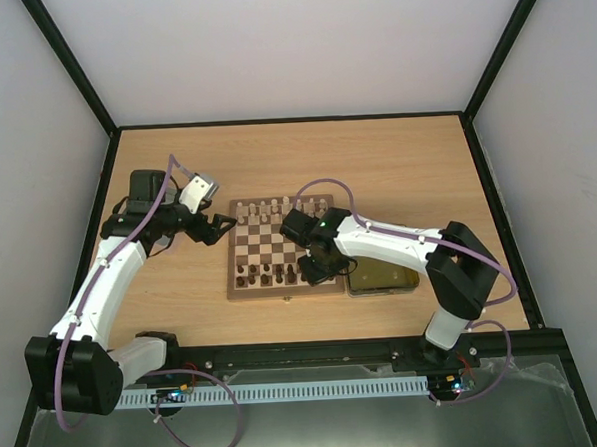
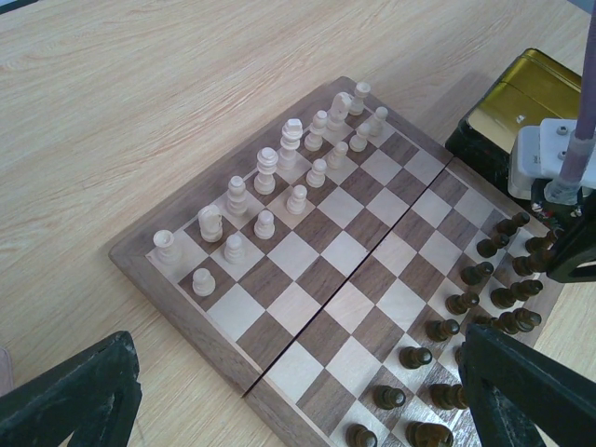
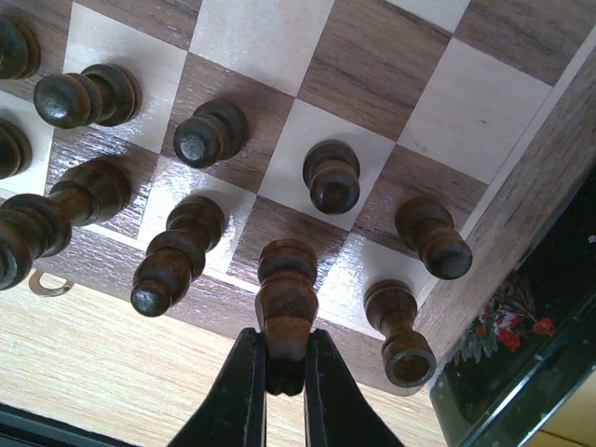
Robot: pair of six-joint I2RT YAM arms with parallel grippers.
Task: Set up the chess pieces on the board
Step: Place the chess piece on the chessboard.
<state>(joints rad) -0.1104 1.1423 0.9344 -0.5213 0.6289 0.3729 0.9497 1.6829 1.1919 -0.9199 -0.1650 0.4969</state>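
**Right jaws [image 3: 284, 358] clenched on a dark piece [image 3: 286, 289], low over the back row!**
Pinched by its end, likely so the base meets the square. Neighbouring pieces [image 3: 177, 256] crowd both sides, the board [image 3: 531, 214] rim lies just behind, the tin [image 3: 531, 372] sits past the corner, and open squares lie ahead. Left jaws [image 2: 298, 396] hang released, across the board.

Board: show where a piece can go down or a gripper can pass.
Free: the middle rows of the board, between the pale pieces and the dark pieces. Crowded: both end rows, and the corner where the right gripper holds a dark piece.
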